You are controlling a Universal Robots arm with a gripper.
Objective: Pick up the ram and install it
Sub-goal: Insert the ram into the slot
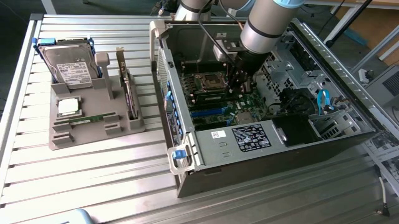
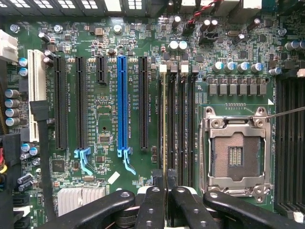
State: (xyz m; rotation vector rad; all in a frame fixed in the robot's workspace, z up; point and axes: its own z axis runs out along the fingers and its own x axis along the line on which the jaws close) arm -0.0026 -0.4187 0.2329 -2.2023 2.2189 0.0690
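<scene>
- On the slatted counter point(image 1: 93, 177), in the exterior view, the computer case point(image 1: 206, 154) lies open on its side. Your arm point(image 1: 268, 23) reaches down through the opening, with the gripper point(image 1: 240, 83) low over the motherboard point(image 1: 218, 109), just beside the processor socket point(image 1: 209, 83).
- The case walls stand up all around the arm. The metal cage and cables on the exterior view's right sit closest to it, and there is more open room toward the exterior view's left wall.
- Well apart, at the exterior view's left, a gray holder point(image 1: 93, 135) carries a hard drive point(image 1: 72, 65), a square processor chip point(image 1: 67, 106) and an upright expansion card point(image 1: 130, 93).
- In the wrist view, your gripper point(image 2: 165, 186) has its fingers point(image 2: 152, 205) drawn together, clamped on the ram point(image 2: 165, 119), which you see edge-on as a thin pale line.
- The ram runs in line with the outermost of the black memory slots point(image 2: 183, 124). You cannot tell whether it is seated or just above.
- The other memory slots lie just beside it, toward the open socket point(image 2: 236, 155). On its other side only a narrow strip of bare board separates it from a long black expansion slot point(image 2: 143, 102), with the blue slot point(image 2: 122, 105) beyond.
- A black cable point(image 2: 45, 157) lies well apart, near the board's edge.
</scene>
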